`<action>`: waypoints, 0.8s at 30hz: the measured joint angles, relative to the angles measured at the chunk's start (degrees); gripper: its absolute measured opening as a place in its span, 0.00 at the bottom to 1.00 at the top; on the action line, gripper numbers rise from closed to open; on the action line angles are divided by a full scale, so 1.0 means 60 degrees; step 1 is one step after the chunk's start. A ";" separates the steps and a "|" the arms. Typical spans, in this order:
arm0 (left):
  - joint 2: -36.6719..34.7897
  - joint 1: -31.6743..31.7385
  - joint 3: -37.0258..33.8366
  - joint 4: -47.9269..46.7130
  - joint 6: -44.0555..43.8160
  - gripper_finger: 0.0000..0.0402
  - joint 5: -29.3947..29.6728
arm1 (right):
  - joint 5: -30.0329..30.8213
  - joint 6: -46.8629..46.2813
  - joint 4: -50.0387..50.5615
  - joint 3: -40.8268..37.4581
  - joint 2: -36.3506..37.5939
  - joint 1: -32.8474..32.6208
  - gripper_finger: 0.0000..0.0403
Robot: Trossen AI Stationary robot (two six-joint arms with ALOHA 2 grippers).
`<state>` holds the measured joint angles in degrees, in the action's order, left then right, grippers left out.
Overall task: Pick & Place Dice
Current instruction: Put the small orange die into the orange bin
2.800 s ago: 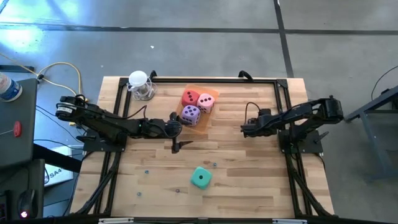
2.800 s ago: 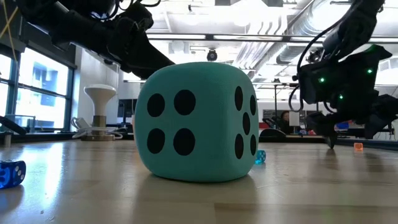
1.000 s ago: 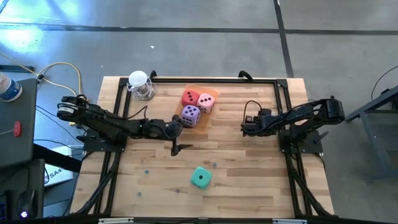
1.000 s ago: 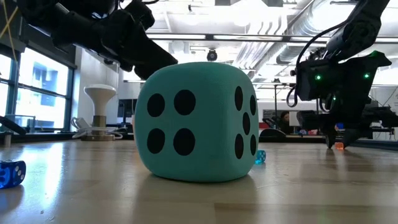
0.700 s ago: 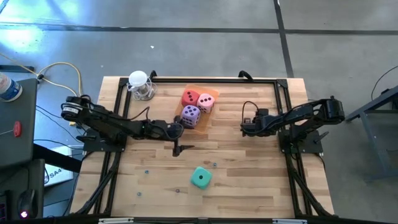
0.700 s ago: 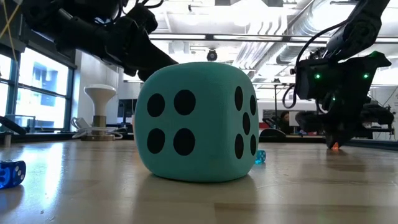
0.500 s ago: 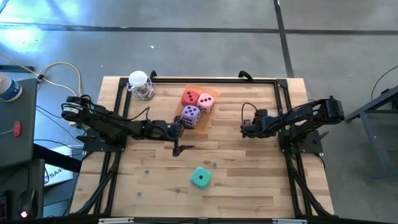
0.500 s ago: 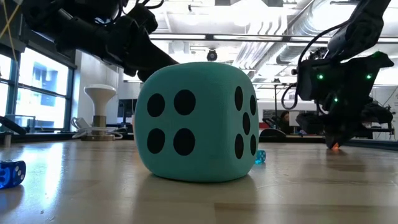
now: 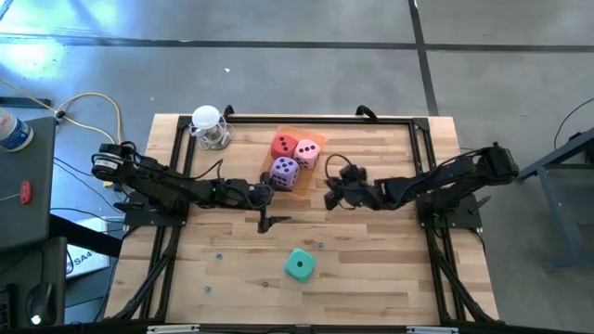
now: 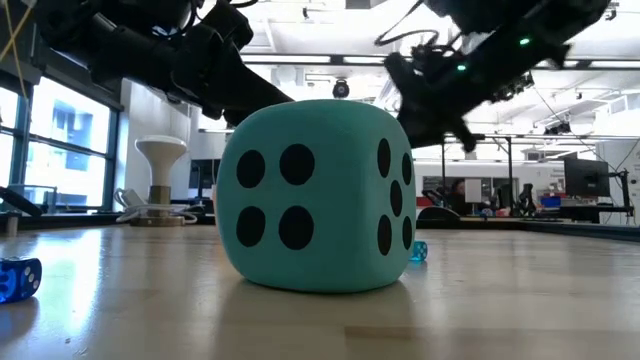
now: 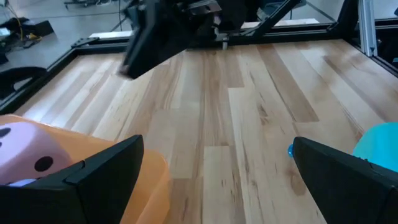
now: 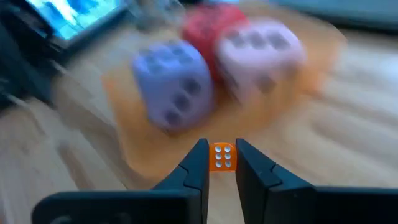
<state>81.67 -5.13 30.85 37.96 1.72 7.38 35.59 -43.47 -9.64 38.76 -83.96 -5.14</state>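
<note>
the right claw (image 12: 221,163) pinches a small orange die (image 12: 221,156) between its fingertips, above the table (image 9: 371,269) just right of centre; in the high view the right claw (image 9: 331,197) sits at 3 o'clock of the orange tray (image 9: 299,176), near it but apart. the small die is clear of the wood.

the left claw (image 9: 263,221) is spread wide and holds nothing. it points toward 3 o'clock from the tray's lower left corner, with the left arm (image 9: 176,188) reaching in from 9 o'clock. in the left wrist view its 2 fingers (image 11: 102,174) stand far apart over bare planks.

3 dice sit on the tray, grouped and touching or nearly so: red die (image 9: 283,145) at the tray's 11 o'clock, pink die (image 9: 307,151) at its 2 o'clock, purple die (image 9: 285,171) at its 7 o'clock. the right wrist view shows the same 3 ahead of the claw, blurred.

the teal die (image 9: 299,265) rests alone on the table at 6 o'clock of the tray, well apart from both claws. in the low view the teal die (image 10: 315,195) shows a 4-pip face and a 5-pip face, with a tiny blue die (image 10: 419,251) just beside it and another small blue die (image 10: 18,279) at the picture's left edge.

a white object on a clear base (image 9: 210,127) stands at the table's 11 o'clock corner.
</note>
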 joint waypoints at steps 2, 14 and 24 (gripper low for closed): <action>-0.0004 -0.0007 0.0000 -0.0005 0.0013 1.00 0.0065 | -0.0312 0.0851 -0.0897 -0.0023 -0.0212 0.0178 0.10; -0.0883 -0.0050 -0.0002 -0.1006 -0.0444 1.00 0.0320 | -0.2987 0.2345 -0.2147 0.1900 -0.2966 0.1314 0.10; -0.1483 -0.0134 -0.0004 -0.2276 -0.0528 1.00 0.0316 | -0.1678 0.2838 0.0051 0.3166 -0.3456 0.1318 0.24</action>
<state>72.77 -5.93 30.83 24.31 -1.45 9.28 25.52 -26.44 -9.34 57.76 -104.70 2.77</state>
